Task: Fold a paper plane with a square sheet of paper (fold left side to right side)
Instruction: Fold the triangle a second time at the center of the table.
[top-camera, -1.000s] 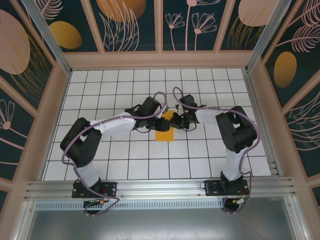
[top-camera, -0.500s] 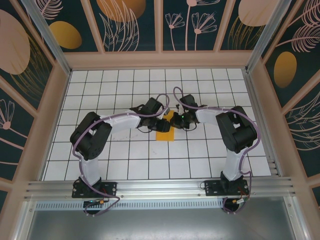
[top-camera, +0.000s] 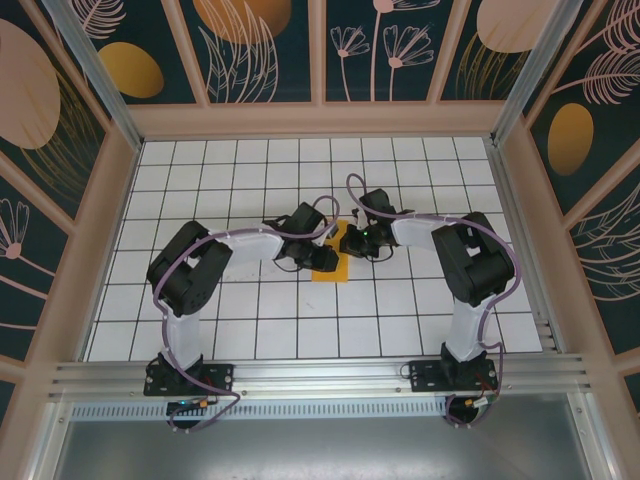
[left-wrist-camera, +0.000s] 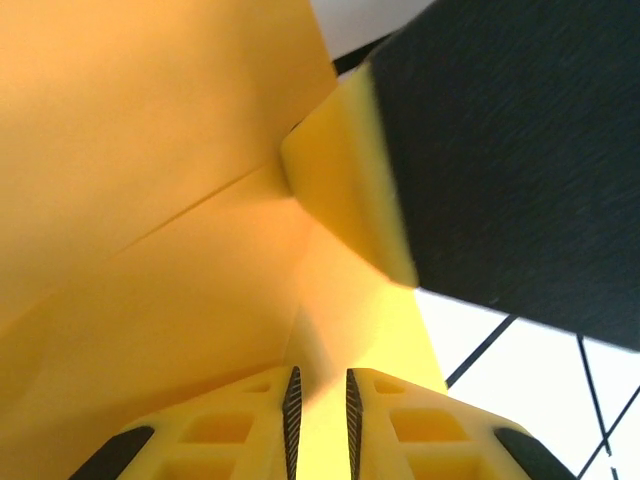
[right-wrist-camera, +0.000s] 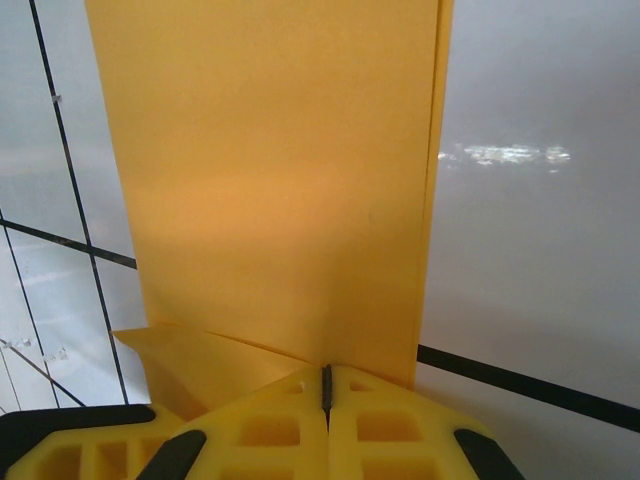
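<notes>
Near the middle of the table (top-camera: 250, 320) lies the sheet of paper (top-camera: 334, 268), partly folded. The left pincer (left-wrist-camera: 320, 405) has its pads close on either side of a raised flap, likely to press it flat; I cannot tell if they grip. The right pincer (right-wrist-camera: 326, 385) is closed on the paper's edge, seemingly pinning it.

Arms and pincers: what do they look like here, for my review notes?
Both the left arm and right arm have black joints, white-grey link covers and thin purple cables looping alongside. The left pincer and right pincer have yellow fingers with moulded pockets and black inner pads.
</notes>
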